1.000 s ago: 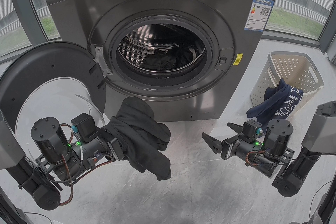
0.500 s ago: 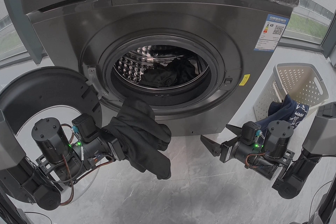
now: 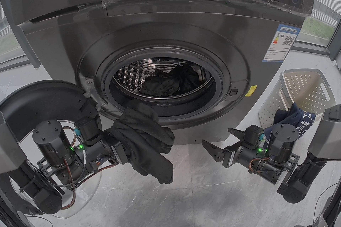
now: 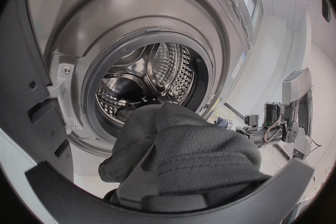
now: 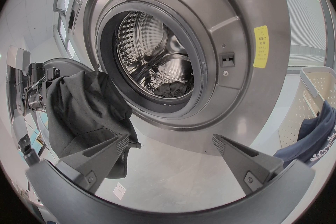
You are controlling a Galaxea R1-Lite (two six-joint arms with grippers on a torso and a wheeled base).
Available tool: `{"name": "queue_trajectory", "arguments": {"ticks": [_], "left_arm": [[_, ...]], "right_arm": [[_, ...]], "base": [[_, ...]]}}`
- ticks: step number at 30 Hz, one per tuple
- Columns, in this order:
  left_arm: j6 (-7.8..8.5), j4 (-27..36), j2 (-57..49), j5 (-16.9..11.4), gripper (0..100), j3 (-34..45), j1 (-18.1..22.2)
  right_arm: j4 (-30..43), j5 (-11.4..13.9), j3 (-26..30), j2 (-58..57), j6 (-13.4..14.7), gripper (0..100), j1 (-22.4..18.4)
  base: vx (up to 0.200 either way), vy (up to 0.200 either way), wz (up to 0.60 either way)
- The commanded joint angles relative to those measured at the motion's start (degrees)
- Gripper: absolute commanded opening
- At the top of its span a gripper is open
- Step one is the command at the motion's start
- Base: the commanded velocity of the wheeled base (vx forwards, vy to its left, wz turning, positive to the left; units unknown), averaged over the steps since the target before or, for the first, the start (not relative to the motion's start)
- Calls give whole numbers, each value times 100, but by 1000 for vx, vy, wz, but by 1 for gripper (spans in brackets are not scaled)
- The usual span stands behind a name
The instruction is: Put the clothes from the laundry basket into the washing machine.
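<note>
Garment (image 3: 147, 142), black, is pinched in the left gripper (image 3: 129, 148), with the washing machine drum (image 3: 161, 86) just ahead and above. It should be raised over the rim (image 3: 163, 120) before release. The right gripper (image 3: 217, 137) is spread, empty; the laundry basket (image 3: 321, 91) lies behind it.

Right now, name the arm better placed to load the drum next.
Left. The left arm's fingers hold the black fabric garment just below the grey washing machine's open round doorway; the right arm's fingers are open and empty.
</note>
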Motion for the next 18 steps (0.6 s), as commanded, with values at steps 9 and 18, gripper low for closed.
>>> {"name": "queue_trajectory", "arguments": {"ticks": [9, 18], "left_arm": [[14, -23, 10, 25, 0, -225, -108], [93, -23, 871, 315, 0, -875, -319]], "right_arm": [[1, 7, 268, -102, -33, 100, 337], [-8, -1, 251, -182, -24, 100, 504]], "base": [[0, 0, 0], [0, 0, 0]]}}
